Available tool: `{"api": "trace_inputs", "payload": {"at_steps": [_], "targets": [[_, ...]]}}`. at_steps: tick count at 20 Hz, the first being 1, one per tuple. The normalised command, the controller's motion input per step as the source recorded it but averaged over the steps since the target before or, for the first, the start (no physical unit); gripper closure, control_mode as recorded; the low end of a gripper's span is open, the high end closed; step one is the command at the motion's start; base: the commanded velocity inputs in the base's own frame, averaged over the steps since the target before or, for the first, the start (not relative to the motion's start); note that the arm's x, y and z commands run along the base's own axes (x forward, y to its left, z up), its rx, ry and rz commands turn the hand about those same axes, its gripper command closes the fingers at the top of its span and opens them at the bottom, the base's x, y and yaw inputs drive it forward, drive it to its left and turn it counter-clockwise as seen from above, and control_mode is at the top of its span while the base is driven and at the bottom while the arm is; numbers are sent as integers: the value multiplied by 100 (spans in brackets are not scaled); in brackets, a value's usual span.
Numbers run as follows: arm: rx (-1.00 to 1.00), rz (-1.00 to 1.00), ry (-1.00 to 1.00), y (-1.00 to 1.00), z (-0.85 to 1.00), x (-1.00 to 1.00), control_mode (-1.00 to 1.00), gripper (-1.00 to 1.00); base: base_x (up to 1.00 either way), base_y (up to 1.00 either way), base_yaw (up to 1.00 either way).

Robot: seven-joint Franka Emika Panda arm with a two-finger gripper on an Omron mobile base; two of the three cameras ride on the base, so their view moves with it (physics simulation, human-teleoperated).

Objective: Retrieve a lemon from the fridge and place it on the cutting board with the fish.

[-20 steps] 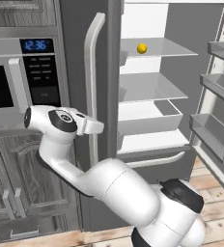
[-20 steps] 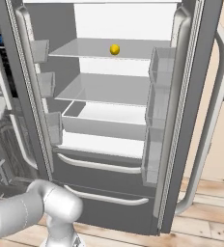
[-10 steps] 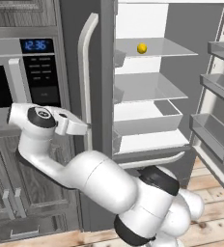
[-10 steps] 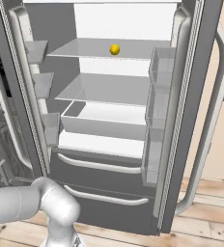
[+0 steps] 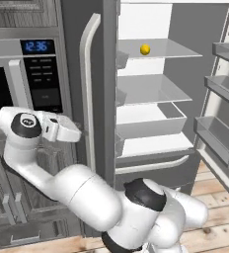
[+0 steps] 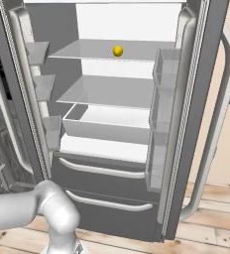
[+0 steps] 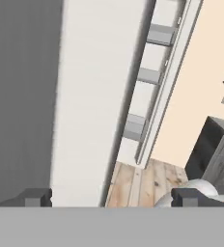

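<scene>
Swung further left since a second ago, away from the long white handle (image 5: 88, 94), with the elbow now bulging low across the left base view. Now spread wide at the gripper (image 7: 111, 198): two small dark fingertips (image 7: 36, 197) far apart at the bottom of the hand view, pinching nothing, with the handle's smooth pale bar running up between them. Close beside that handle in the left base view, but whether touching it cannot be told.

Just behind the forearm, a glossy dark microwave (image 5: 18, 79) with a lit blue clock, set among wood-grain cabinets (image 5: 18, 197).

Further on, the fridge (image 6: 117, 119): tall, grey, both doors swung open, curved white handles, smooth white interior, clear flat shelves, a shallow tray-like drawer and two grey lower drawers with slim curved pulls. Boxy translucent bins along the inside of each door.

Deepest in, on the top clear shelf (image 5: 161, 49), the lemon (image 5: 145, 49): small, bright yellow, smooth, near enough round that no long axis or pointing direction can be made out. Alone there, well apart from the gripper.

Pale plank floor (image 6: 211, 233) below.
</scene>
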Motion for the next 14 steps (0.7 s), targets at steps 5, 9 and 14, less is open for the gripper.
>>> {"api": "trace_inputs", "payload": {"at_steps": [5, 9, 14], "targets": [[4, 0, 0, -91, 0, -100, -100, -100, 0, 0, 0], [18, 0, -3, -97, 0, -100, -100, -100, 0, 0, 0], [14, 3, -6, -63, 3, -100, -100, -100, 0, 0, 0]]}}
